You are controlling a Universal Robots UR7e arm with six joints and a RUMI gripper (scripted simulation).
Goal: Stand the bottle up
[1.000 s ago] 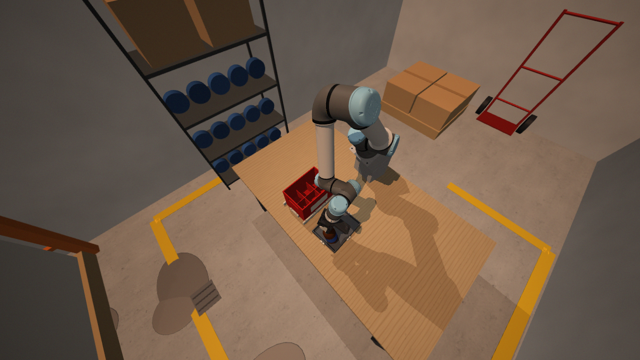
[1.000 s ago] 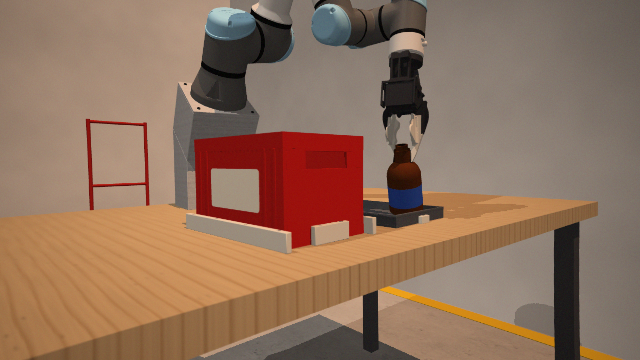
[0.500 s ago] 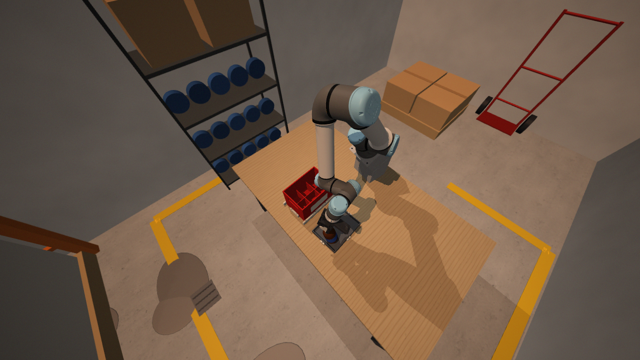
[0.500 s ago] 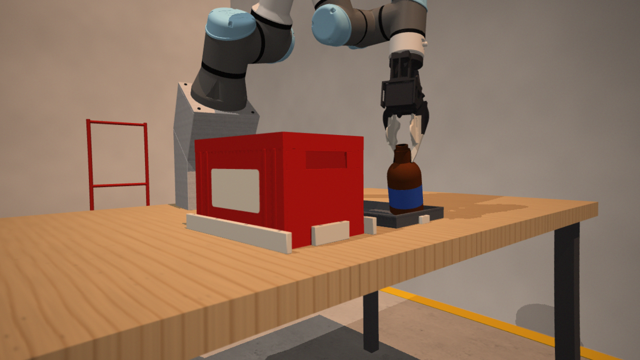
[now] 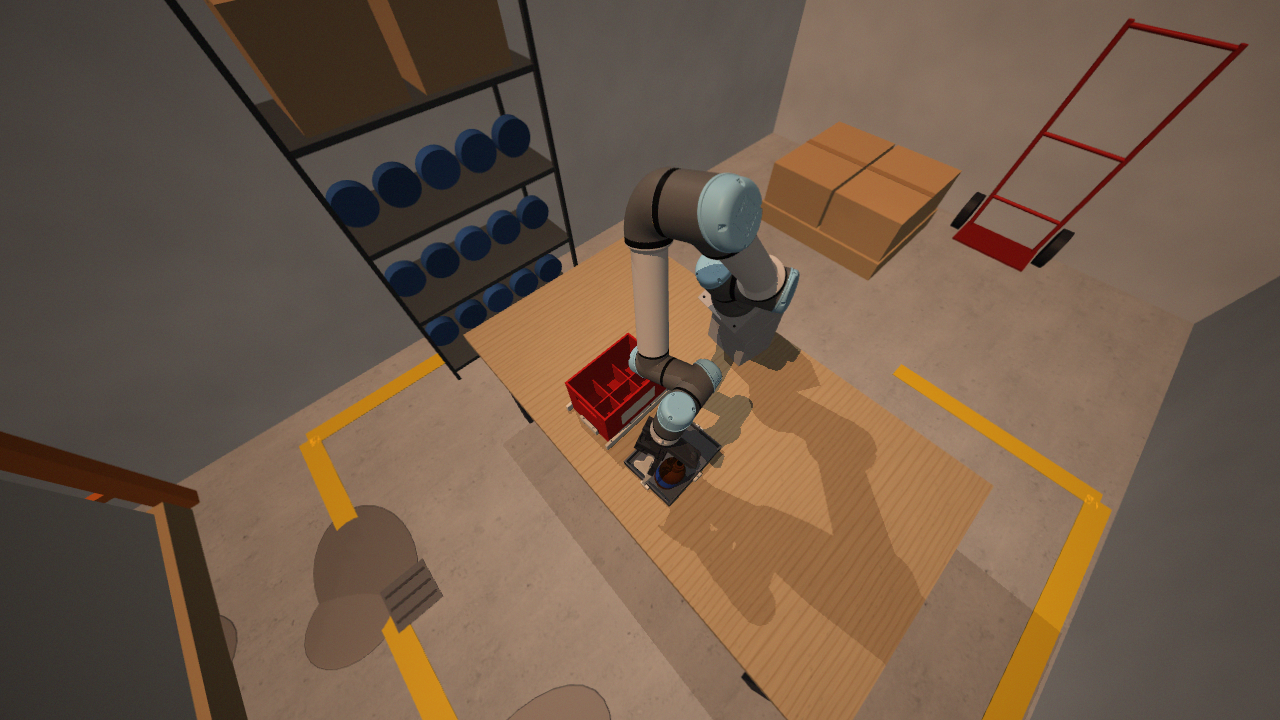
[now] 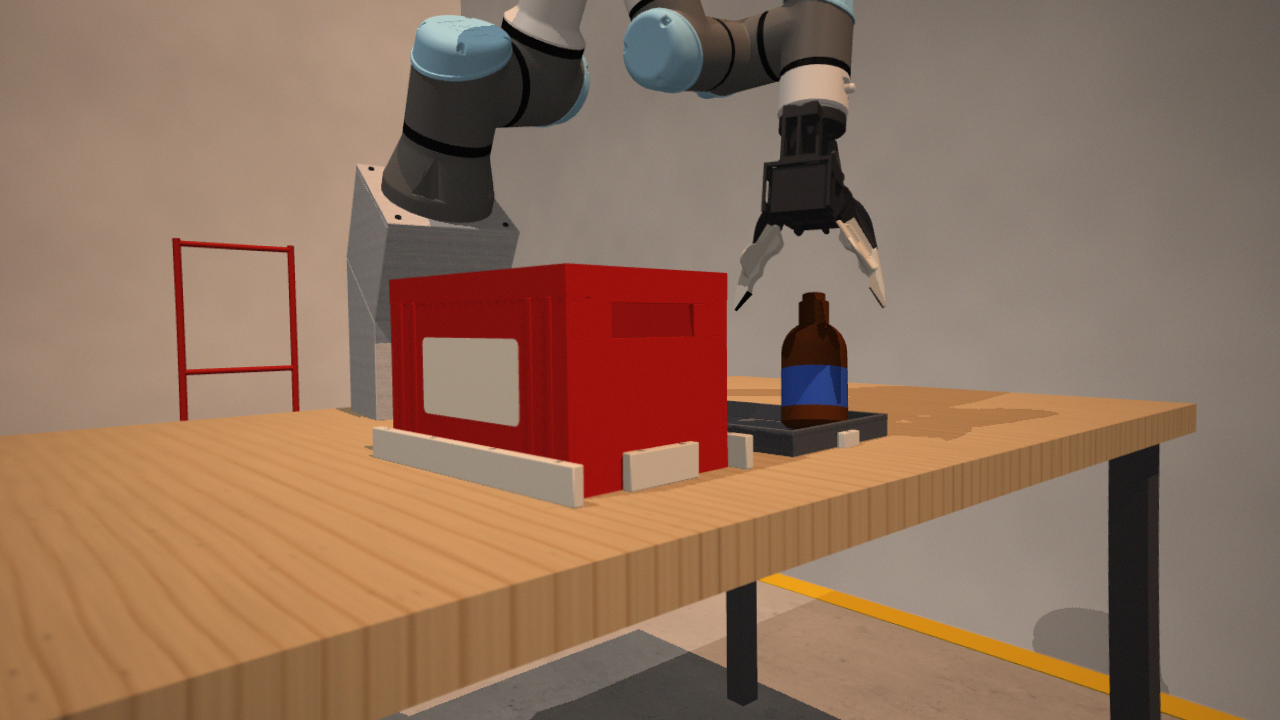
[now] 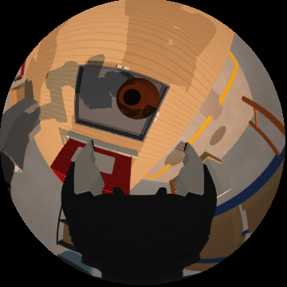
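The top view shows down into the crate [image 5: 586, 413] [image 6: 644, 385] [image 7: 123, 173], with its dividers; the exterior view shows only its outer sides. The blue label on the bottle [image 5: 671, 472] [image 6: 813, 353] [image 7: 148, 97] is plain from the exterior, while the wrist view looks onto its dark mouth. Only the top view has the shelf [image 5: 544, 116] with its blue drums [image 5: 437, 167].

There is one bottle, one crate and one tray [image 5: 669, 498] [image 6: 778, 439] [image 7: 108, 131]; the drums come to fifteen, five in each of three rows. The gripper [image 5: 666, 458] [image 6: 811, 307] [image 7: 139, 142] has two fingers, spread as wide as they go, with nothing held.

The bottle stands upright on the tray, beneath the gripper, its neck below the gap between the fingers and apart from both in the exterior view. Crate and tray both sit flat on the table [image 5: 850, 528] [image 6: 268, 537] [image 7: 100, 36], side by side and apart

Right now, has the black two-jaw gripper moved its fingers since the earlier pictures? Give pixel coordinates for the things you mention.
Yes: the gripper [image 5: 669, 458] [image 6: 810, 307] [image 7: 139, 142] has spread them, one toward the red plastic crate [image 5: 586, 413] [image 6: 644, 394] [image 7: 122, 173], one away.
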